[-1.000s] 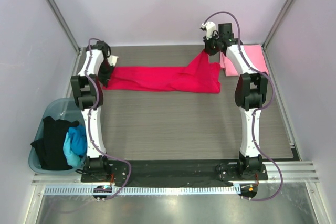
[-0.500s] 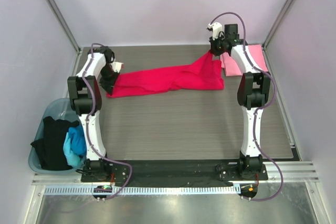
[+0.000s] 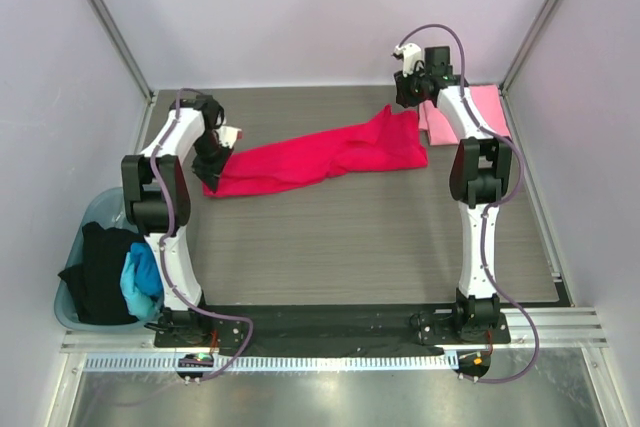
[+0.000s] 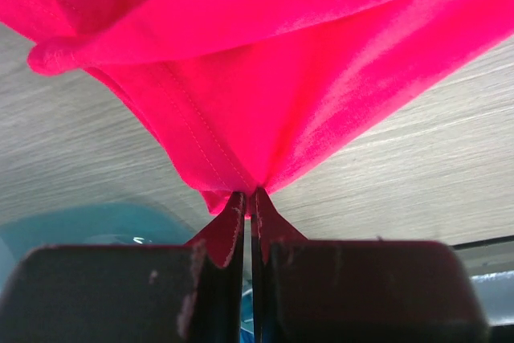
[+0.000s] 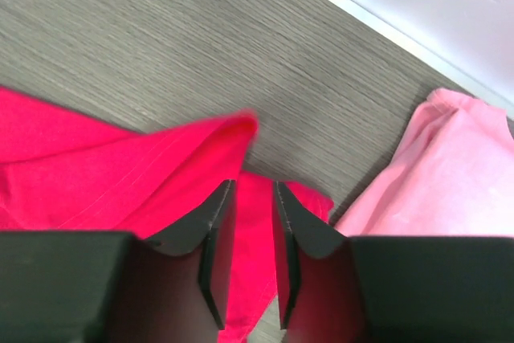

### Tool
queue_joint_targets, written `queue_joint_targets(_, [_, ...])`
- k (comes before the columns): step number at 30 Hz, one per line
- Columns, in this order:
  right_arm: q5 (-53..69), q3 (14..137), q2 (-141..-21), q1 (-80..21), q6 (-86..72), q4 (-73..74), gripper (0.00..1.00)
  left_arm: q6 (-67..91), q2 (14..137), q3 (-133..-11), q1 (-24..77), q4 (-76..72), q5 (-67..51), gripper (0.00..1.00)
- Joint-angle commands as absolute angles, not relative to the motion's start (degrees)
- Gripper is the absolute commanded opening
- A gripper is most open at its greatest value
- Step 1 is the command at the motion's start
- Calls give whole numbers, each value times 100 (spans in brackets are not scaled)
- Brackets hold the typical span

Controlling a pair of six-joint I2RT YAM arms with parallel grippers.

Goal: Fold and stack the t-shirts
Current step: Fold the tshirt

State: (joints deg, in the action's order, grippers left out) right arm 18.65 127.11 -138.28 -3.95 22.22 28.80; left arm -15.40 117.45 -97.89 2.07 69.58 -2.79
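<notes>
top: overhead, far | wrists: close, downward | shared: red shirt (image 3: 320, 152)

Four shirts, one bin (image 3: 112, 199), two arms, one table (image 3: 350, 237).
One red shirt (image 3: 320, 155), one pink shirt (image 3: 485, 107), one black shirt (image 3: 95, 267), one blue shirt (image 3: 145, 277) (last two heaped, so that count unsure); left arm (image 3: 165, 217), right arm (image 3: 478, 207).

Right end effector (image 5: 250, 190), jaws slightly apart, over crimson t-shirt (image 5: 104, 174) beside pink t-shirt (image 5: 438, 174).

Right gripper (image 5: 250, 190) has let go of the red t-shirt (image 3: 320, 155).
</notes>
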Motion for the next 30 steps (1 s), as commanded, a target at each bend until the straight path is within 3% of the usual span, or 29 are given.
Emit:
queue_joint_targets(1, [1626,12824,-13510,-325,2179,2987,33,-1608,11426,-9686,176,6970,-237,0])
queue_joint_targets(10, [2600,12068,-12867,255,3074,4867,38,-1582,11417,-9229,176,6838,-325,0])
queue_joint_targets(19, [3322,12076,-12902,352,3708,6220,44,-1591,11478,-9070,176,6741,-299,0])
queue_joint_targets(30, [3410,11769,-13025,352,4069,6644,51,-1600,11619,-9193,185,6689,-167,0])
